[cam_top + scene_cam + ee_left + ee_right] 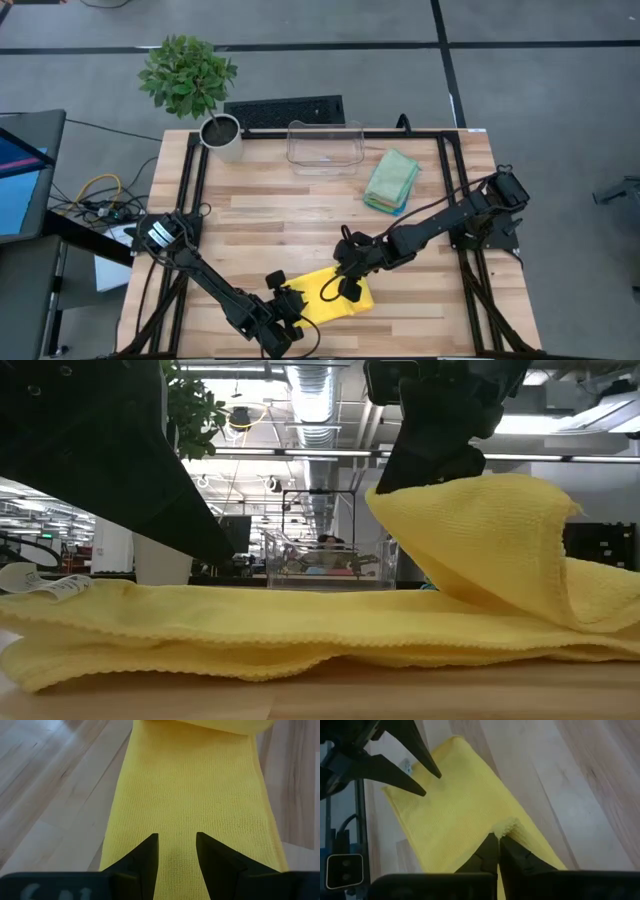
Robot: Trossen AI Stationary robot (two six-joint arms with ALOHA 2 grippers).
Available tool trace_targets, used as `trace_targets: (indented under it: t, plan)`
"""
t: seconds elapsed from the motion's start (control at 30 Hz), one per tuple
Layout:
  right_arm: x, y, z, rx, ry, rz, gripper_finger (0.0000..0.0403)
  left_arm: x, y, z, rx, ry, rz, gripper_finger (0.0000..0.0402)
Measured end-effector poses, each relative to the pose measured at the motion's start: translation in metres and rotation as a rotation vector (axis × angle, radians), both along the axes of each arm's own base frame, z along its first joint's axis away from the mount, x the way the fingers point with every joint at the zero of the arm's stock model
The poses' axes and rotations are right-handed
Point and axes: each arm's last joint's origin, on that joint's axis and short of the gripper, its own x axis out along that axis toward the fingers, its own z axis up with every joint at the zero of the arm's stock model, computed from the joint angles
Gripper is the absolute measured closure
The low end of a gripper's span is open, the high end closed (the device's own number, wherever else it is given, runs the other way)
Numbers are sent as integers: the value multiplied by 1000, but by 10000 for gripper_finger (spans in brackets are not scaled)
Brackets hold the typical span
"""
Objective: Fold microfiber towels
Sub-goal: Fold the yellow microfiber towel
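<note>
Yellow towel (335, 296) is lying on the counter (300, 215) between both claws: the right claw (498, 841) is pinching and lifting one corner, while the left claw (177, 851) is hovering open over the opposite end.

clear plastic bin (330, 560): contents blurred, unreadable | white tag (45, 586) on yellow microfiber towel (300, 625): print too small | stack of folded towels (391, 181): lower layers hidden, count unclear
</note>
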Motion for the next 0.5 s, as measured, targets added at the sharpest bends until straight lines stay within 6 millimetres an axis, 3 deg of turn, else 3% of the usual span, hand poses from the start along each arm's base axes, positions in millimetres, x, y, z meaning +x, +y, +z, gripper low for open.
trace_targets:
  t: [0.33,0.5]
  plan:
    - [0,2,1,-23,-17,42,343,0,0,0,-7,-7,3,277]
    - [0,3,1,-67,-31,73,292,1,-1,1,-13,-15,4,277]
